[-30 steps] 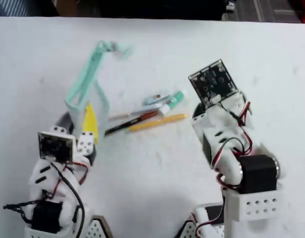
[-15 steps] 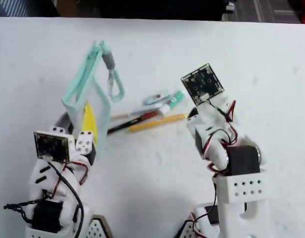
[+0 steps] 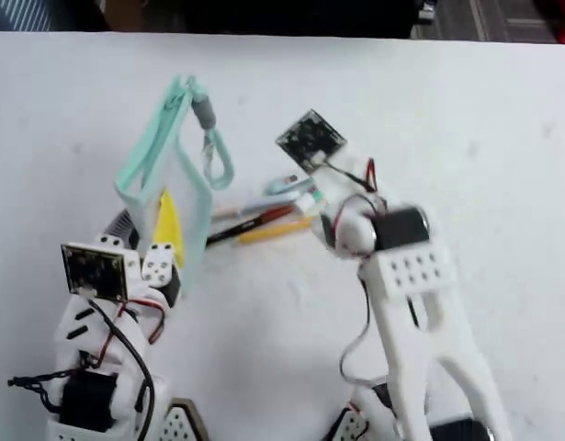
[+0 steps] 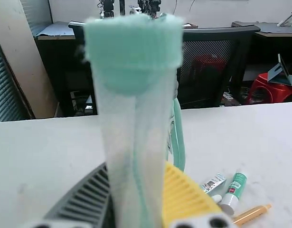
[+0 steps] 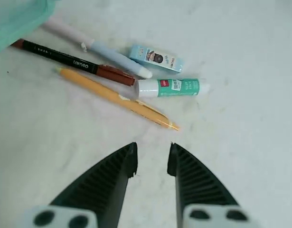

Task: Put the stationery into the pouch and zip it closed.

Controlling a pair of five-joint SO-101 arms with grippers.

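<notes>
We saw the left gripper (image 4: pixel 136 197) pinching one end of the mint pouch (image 4: pixel 134 95); the right gripper (image 5: pixel 152 159), jaws slightly spread, hung near the yellow pen (image 5: pixel 117 97) and glue stick (image 5: pixel 172 87).

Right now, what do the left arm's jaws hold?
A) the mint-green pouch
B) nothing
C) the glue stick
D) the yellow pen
A: the pouch stands pinched between the left jaws, while the yellow pen and glue stick lie on the table.
</notes>
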